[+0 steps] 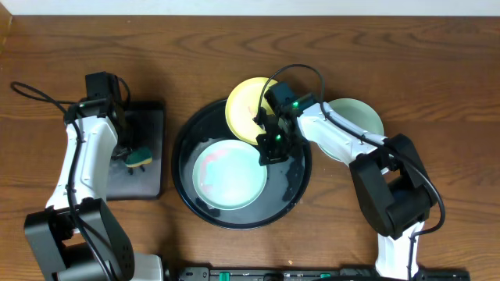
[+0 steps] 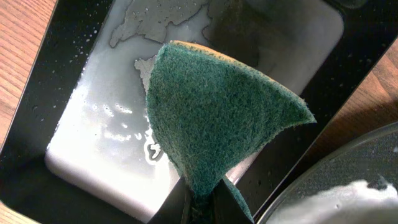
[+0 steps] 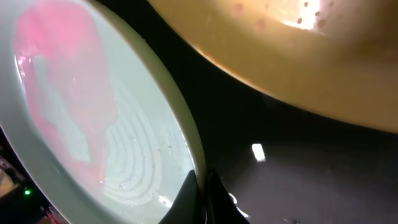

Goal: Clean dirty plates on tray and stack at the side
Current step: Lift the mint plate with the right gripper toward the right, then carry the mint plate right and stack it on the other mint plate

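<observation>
A large round black tray [image 1: 293, 187] holds a pale mint-blue plate [image 1: 226, 176] smeared with pink. A pale yellow plate [image 1: 244, 105] leans on the tray's far rim. A second mint-blue plate [image 1: 363, 117] lies on the table to the right. My right gripper [image 1: 267, 156] is shut on the right rim of the smeared plate [image 3: 93, 124]; the yellow plate [image 3: 280, 50] shows above it in the right wrist view. My left gripper [image 1: 130, 143] is shut on a green sponge [image 2: 211, 118] over the small rectangular tray [image 2: 99, 124].
The small black rectangular tray [image 1: 148, 183] with soapy water sits at the left, close to the round tray's left rim. Cables trail from both arms. The wooden table [image 1: 437, 78] runs beyond the plates.
</observation>
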Robot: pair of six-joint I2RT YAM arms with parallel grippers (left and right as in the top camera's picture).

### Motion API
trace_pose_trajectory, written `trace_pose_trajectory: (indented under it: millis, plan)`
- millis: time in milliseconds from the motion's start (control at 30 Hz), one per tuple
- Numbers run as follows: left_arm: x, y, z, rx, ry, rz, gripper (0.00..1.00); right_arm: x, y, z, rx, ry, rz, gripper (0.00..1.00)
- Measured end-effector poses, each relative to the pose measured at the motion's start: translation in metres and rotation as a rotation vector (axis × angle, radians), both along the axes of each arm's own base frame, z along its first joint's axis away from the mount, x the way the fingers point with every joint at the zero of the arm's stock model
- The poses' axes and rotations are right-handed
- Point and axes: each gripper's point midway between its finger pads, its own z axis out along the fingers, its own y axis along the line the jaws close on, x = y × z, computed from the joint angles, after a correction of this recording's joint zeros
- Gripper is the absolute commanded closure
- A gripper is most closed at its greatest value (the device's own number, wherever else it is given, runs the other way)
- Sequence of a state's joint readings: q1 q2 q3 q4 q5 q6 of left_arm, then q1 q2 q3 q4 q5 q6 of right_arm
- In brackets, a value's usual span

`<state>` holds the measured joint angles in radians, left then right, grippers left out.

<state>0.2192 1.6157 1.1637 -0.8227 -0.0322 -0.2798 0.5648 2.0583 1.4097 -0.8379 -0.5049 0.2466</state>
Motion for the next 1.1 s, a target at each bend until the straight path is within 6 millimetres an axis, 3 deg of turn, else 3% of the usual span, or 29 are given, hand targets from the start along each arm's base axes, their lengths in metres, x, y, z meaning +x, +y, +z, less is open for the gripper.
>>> trace_pose_trajectory:
  millis: [167,467,667,833,1100]
  plan:
    - [0.000,0.000,0.000,0.000,0.000,0.000,0.92,0.008,-0.011,0.012,-0.058,-0.080,-0.004,0.99]
    - [0.000,0.000,0.000,0.000,0.000,0.000,0.93,0.042,-0.046,0.084,-0.190,-0.413,-0.064,0.99]
    - [0.000,0.000,0.000,0.000,0.000,0.000,0.92,0.052,-0.063,0.102,-0.314,-0.555,-0.074,0.99]
    - [0.000,0.000,0.000,0.000,0.000,0.000,0.92,0.050,-0.060,0.107,-0.412,-0.651,-0.023,0.99]
    - [0.000,0.000,0.000,0.000,0.000,0.000,0.92,0.037,-0.040,0.119,-0.545,-0.813,0.080,0.99]
